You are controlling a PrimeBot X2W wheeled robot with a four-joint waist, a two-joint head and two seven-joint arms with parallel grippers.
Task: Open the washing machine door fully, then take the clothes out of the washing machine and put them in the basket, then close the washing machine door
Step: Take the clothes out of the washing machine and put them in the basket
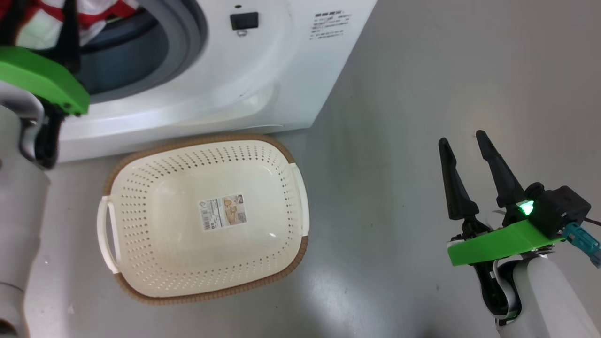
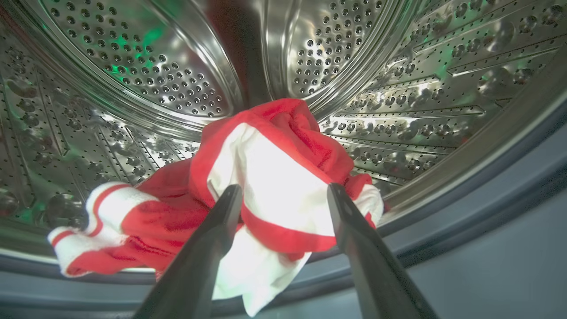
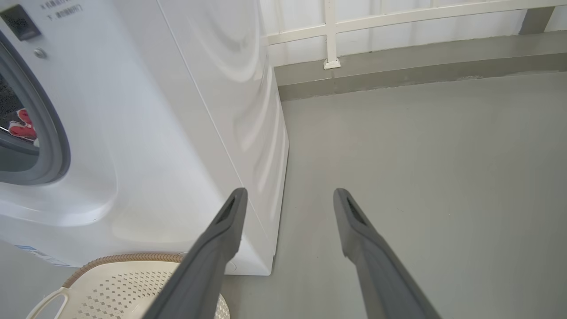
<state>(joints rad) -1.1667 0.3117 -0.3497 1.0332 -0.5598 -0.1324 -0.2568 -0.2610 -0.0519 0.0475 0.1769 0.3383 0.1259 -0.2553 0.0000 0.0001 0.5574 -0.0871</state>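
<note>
— While the clothes [image 2: 266, 177] lie at the drum's [image 2: 133, 66] front lip, how far along?
— Early; left gripper [image 2: 284, 189] spread near them, clamping nothing; right gripper [image 1: 462, 137] spread, idle; basket [image 1: 141, 197] empty before the washing machine [image 1: 263, 70]; unloading, closing remain.

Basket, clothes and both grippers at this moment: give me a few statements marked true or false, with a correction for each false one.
1. The bright red and white striped fabric clothes lie in the cream-white perforated plastic basket. False: they lie in the perforated steel drum of the big white washing machine, near its opening.
2. The left gripper is open and points at the clothes. True.
3. The right gripper is shut on a basket handle. False: it is open above the grey floor, off to the basket's right.
4. The basket stands on the floor in front of the washing machine. True.
</note>
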